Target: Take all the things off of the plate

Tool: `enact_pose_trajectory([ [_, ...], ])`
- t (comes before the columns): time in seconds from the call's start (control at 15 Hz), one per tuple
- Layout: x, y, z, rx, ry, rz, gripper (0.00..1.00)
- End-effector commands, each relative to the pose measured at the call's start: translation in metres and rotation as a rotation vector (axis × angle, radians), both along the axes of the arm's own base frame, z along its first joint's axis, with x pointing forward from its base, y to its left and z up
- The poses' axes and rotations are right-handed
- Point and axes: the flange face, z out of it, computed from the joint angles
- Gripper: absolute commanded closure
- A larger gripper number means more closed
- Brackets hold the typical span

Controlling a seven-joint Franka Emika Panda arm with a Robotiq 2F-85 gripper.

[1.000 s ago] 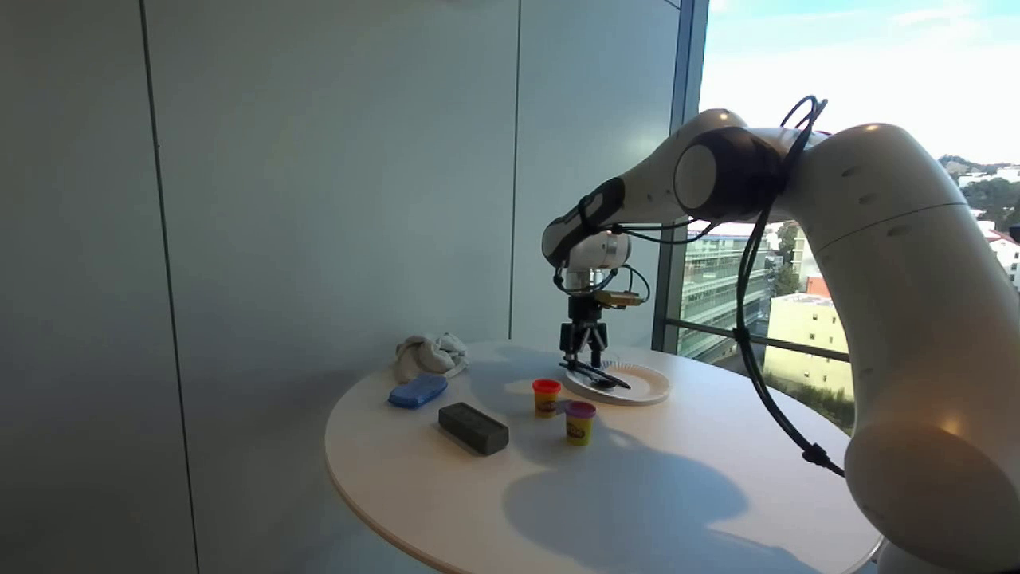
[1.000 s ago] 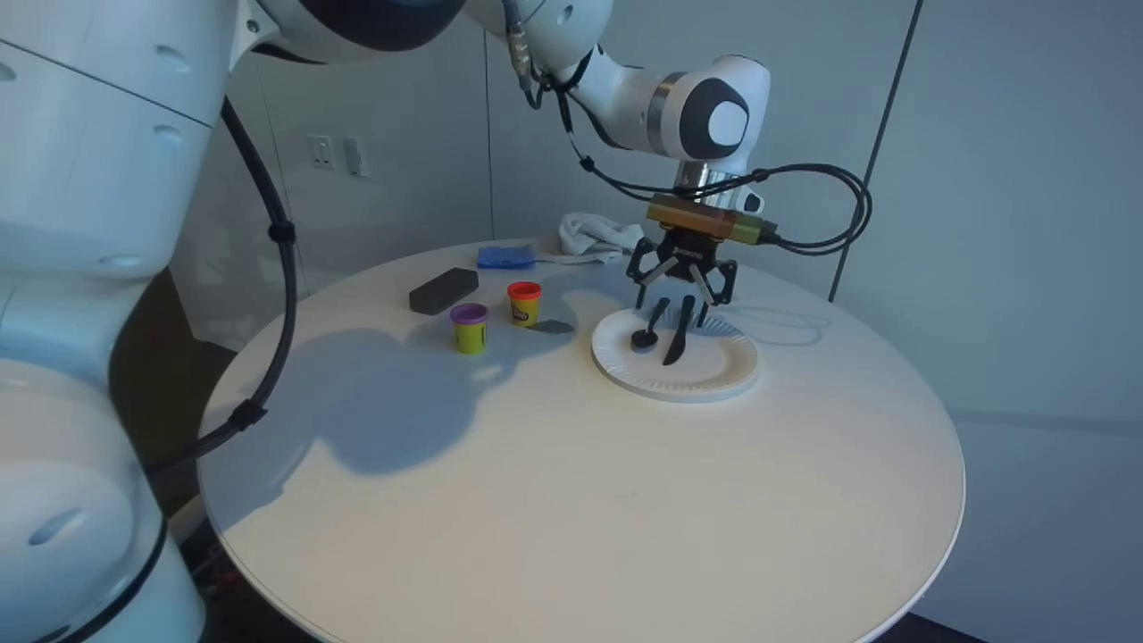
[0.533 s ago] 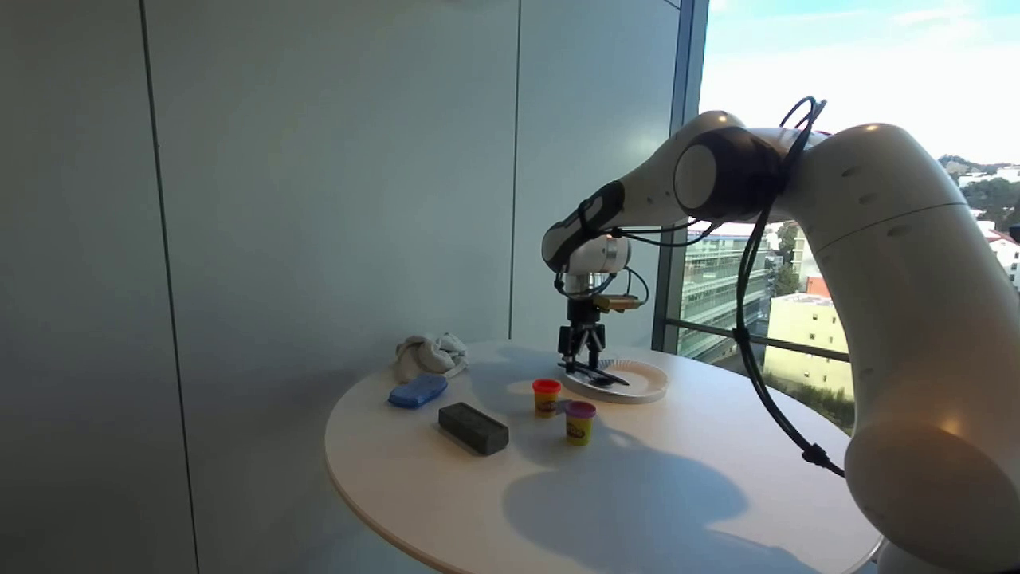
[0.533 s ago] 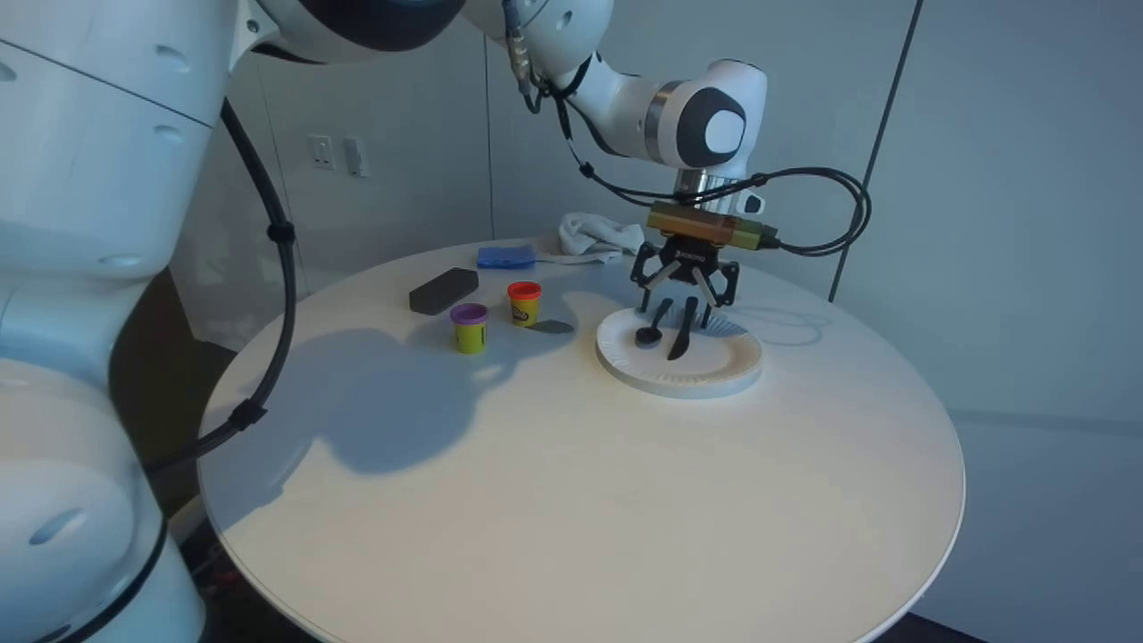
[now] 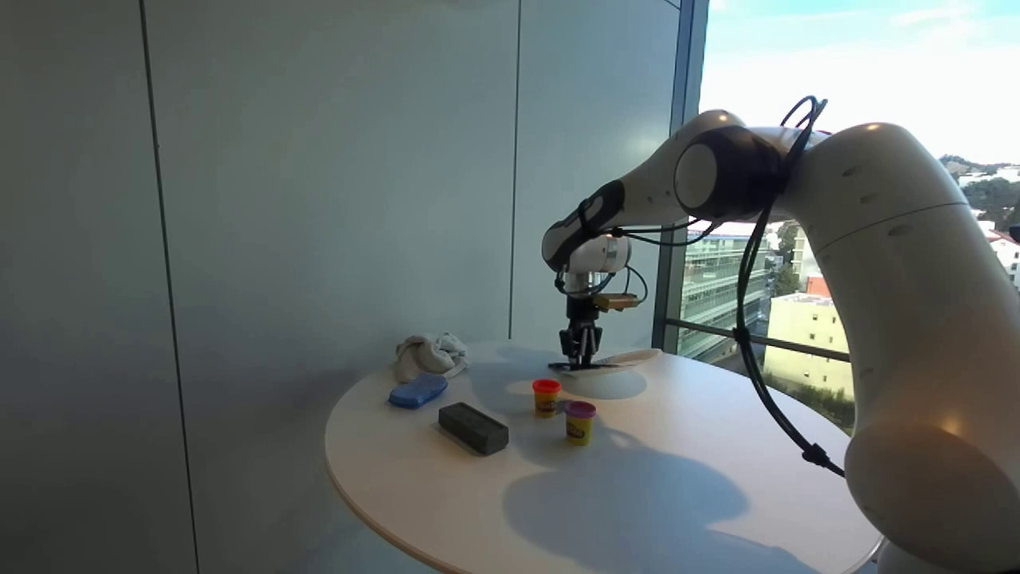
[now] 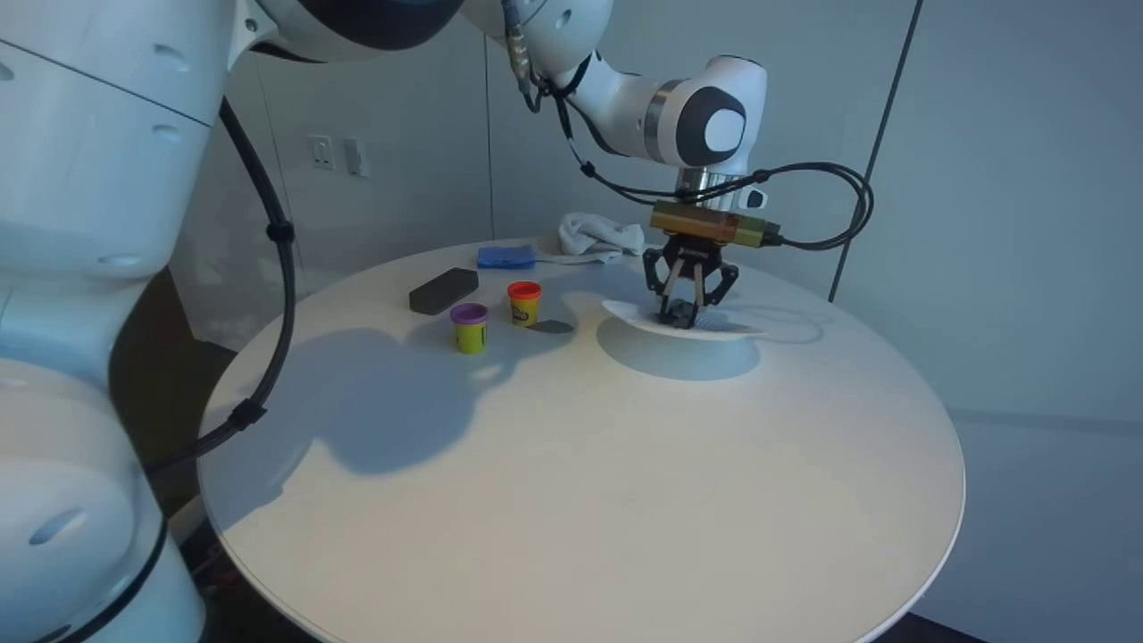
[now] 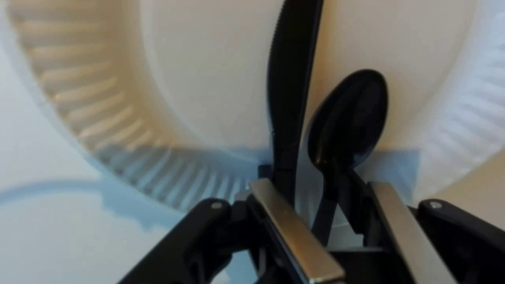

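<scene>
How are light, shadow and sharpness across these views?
In an exterior view, the sky is largely washed out; in both exterior views, a broad shadow covers part of the tabletop; in the wrist view, bluish shade crosses the plate near the gripper, and the plate's ribbed rim looks soft.

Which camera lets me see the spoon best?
The wrist view: it's close, so the spoon shows its whole bowl beside the knife, though the gripper hides the handle's end. In both exterior views it's just part of a small dark patch at the gripper, hard to tell from the knife.
</scene>
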Motion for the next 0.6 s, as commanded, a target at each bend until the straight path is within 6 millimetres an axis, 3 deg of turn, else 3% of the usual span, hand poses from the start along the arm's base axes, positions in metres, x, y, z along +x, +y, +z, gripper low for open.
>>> enact_pose_trajectory([
  [0.0,-0.001,0.003,0.004,-0.009,-0.025,0.019,0.85],
  [0.07,-0.001,0.003,0.005,-0.01,-0.029,0.019,0.92],
  [0.2,-0.001,0.003,0.007,-0.016,-0.033,0.019,0.97],
  [0.53,-0.011,-0.001,0.029,-0.078,-0.075,0.004,0.93],
])
